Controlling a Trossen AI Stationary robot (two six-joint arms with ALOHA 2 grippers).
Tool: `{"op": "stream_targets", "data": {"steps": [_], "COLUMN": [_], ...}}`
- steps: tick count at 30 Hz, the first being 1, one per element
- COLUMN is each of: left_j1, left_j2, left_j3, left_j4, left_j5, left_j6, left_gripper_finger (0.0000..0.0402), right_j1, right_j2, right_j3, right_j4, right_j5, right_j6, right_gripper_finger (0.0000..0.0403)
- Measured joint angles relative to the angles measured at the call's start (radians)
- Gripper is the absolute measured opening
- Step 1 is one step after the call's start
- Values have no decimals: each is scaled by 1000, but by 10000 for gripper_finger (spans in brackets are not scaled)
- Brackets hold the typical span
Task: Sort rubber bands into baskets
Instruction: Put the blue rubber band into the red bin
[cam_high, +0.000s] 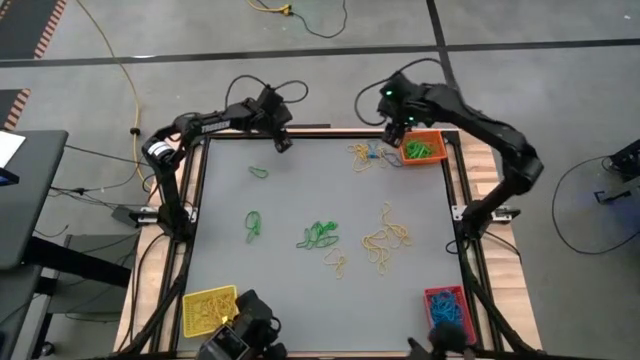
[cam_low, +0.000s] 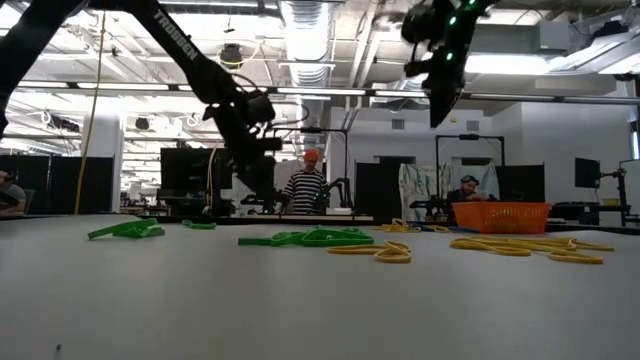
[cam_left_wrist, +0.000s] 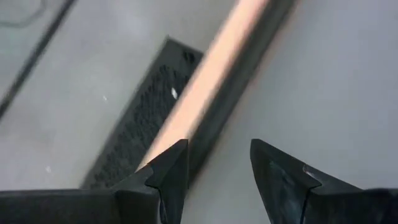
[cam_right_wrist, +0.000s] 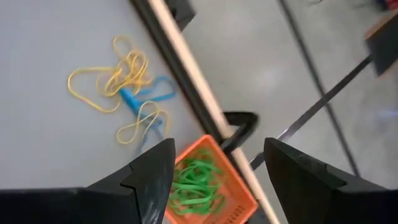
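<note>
On the left, your left hand hangs over the far edge of the table, its fingers parted a moderate way with nothing between them; its wrist camera looks down on the table's rim and the floor past it. Just below it in the high view lies a single green rubber band, and farther toward you a green loop rests alone. The yellow basket sits at the near left corner with yellow bands in it. Near the table's middle you have a green cluster, with a small yellow band just beside it and a larger yellow tangle to its right. At the far right, a knot of yellow and blue bands lies on the table next to the orange basket, which holds green bands. Your right hand hovers above that basket, fingers spread wide and carrying nothing. The red basket stands at the near right corner holding blue bands.
</note>
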Motion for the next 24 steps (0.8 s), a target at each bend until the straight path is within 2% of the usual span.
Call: {"op": "stream_targets", "data": {"steps": [4,11,24], "left_j1": [-12,-61,-155], "left_j2": [0,0,0], "left_j3": [-60,-127,-159], "left_j4": [12,14,55], "left_j5": [0,2,1], "left_j6": [-20,-54,-67], "left_gripper_finger": [163,163,163], "right_j1": [-8,-22,-52], "right_j2": [81,207,383], "right_j3": [0,0,-13], "right_j4": [11,49,184], "right_j5": [-75,-139,-206], "right_j6": [30,77,164], "right_gripper_finger": [276,276,276]}}
